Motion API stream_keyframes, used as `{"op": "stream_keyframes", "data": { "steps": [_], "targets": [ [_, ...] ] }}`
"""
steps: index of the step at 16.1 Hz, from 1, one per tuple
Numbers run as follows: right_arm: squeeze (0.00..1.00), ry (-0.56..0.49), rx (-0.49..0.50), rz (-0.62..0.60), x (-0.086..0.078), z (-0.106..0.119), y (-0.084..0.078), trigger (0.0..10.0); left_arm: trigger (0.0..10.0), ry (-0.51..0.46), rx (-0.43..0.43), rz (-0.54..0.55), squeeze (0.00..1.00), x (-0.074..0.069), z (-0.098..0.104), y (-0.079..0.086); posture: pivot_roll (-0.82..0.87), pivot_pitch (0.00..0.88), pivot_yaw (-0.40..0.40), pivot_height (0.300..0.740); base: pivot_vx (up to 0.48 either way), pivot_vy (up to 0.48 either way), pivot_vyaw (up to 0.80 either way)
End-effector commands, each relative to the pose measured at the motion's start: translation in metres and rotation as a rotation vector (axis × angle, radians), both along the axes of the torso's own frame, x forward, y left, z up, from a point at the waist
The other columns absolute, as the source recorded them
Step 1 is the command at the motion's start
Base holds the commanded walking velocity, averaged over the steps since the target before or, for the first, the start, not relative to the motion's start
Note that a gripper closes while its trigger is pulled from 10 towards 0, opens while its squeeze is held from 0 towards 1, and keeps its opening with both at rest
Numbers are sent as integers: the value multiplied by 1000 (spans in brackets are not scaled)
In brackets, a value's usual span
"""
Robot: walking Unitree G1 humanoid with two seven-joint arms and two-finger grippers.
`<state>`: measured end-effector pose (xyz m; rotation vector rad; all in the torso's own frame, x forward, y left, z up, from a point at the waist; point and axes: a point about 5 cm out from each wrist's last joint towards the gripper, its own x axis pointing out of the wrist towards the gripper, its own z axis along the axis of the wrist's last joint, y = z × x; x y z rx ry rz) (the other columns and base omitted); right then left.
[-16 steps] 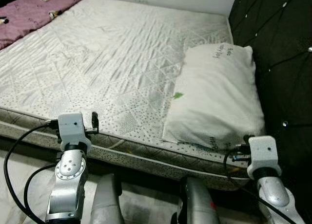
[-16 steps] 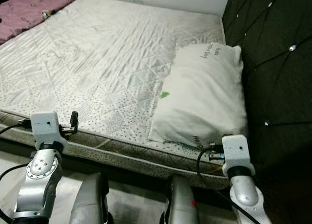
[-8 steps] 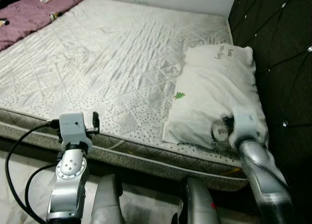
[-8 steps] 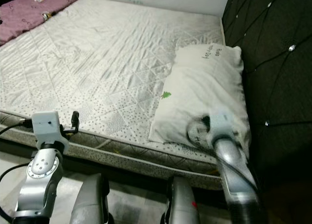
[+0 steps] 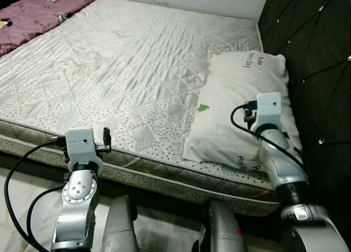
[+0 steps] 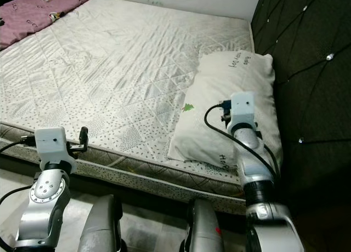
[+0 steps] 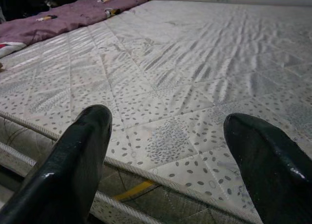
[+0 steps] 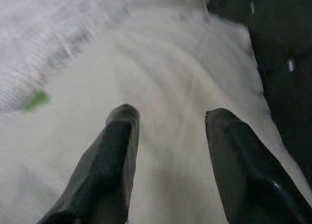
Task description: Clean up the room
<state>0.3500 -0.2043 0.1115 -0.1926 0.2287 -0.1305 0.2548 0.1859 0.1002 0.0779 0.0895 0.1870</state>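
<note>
From my remote seat, I see the robot standing at the long near edge of a bare quilted mattress [image 5: 126,71], whose piped border runs across the lower part of both eye views. Pale floor shows below that edge, with the robot's 2 silver legs in front of it. A black tufted headboard [image 5: 312,55] walls off the right side, and a pale wall closes the far end. A purple blanket [image 5: 33,13] lies bunched at the far left corner. Between it and the pillow, most of the mattress top is open, flat surface.

The white pillow [image 5: 236,93] lies lengthwise against the headboard on the right side of the mattress, its near end close to the mattress edge. A small green mark sits on its left side and dark lettering at its far end.

I have the right arm raised and reaching forward over the pillow, elbow bent, wrist above the pillow's middle. The right gripper [image 8: 165,121] has its 2 black fingers spread apart, pointing along the pillow toward its far end, holding nothing.

The left arm is held low, wrist upright just in front of the mattress edge. The left gripper [image 7: 165,131] is spread wide, aimed across the mattress border, holding nothing.
</note>
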Motion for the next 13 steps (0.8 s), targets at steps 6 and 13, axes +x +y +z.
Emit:
{"op": "stream_keyframes", "data": {
  "steps": [6,13],
  "targets": [
    [1000,54,-6,-164,-4,-23,-24,10000,10000,2,9,-42,0,-16,5,-8,156,52,-69,582,0,0,0],
    [1000,37,15,-85,-2,-30,-7,10000,10000,33,1,-46,0,-22,5,-9,159,76,-64,582,0,0,-229]
  ]
}}
